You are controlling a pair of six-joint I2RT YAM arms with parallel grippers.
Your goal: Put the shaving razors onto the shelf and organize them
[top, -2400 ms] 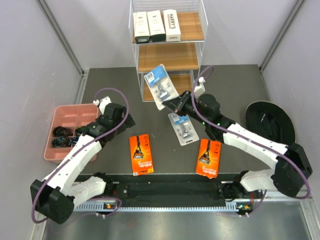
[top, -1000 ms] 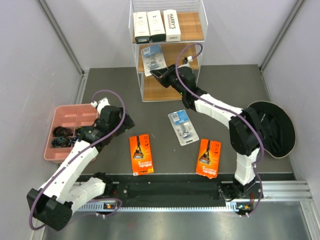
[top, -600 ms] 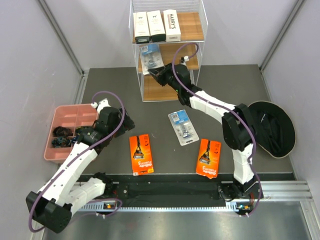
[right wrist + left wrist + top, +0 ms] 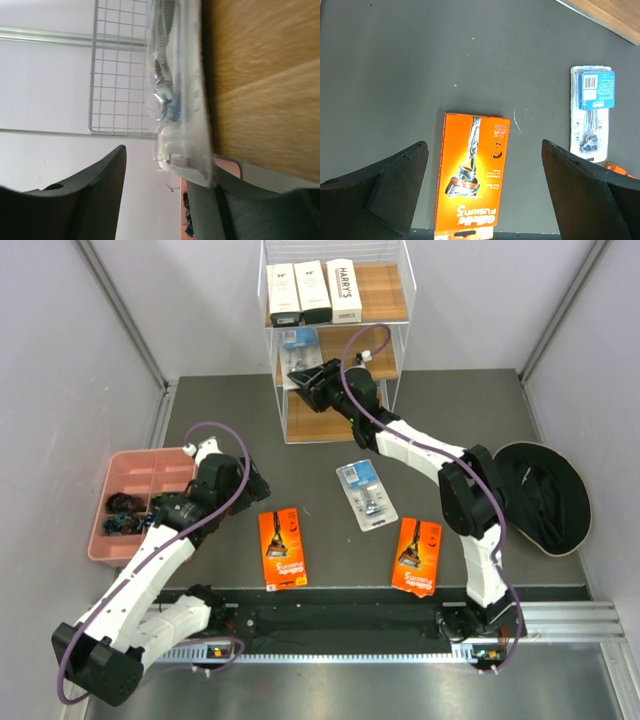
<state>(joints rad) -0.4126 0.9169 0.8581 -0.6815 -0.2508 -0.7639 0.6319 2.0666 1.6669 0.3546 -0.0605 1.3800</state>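
Blue-clear blister pack (image 4: 297, 340) now rests on the middle tier of the shelf (image 4: 372, 352), brought up from over the tabletop (image 4: 220, 410). The right hand (image 4: 305, 378) has parted its fingers and no longer pinches it. Placement looks done. A second blister pack (image 4: 366, 496) and two orange cards (image 4: 283, 547) remain below, with the left hand (image 4: 484, 145) spread wide over one card.

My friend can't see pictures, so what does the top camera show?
The right hand reaches to a blue razor pack on the white shelf's middle tier, under three white boxes. On the dark table lie another blue pack and two orange cards, with a pink tray at the left.
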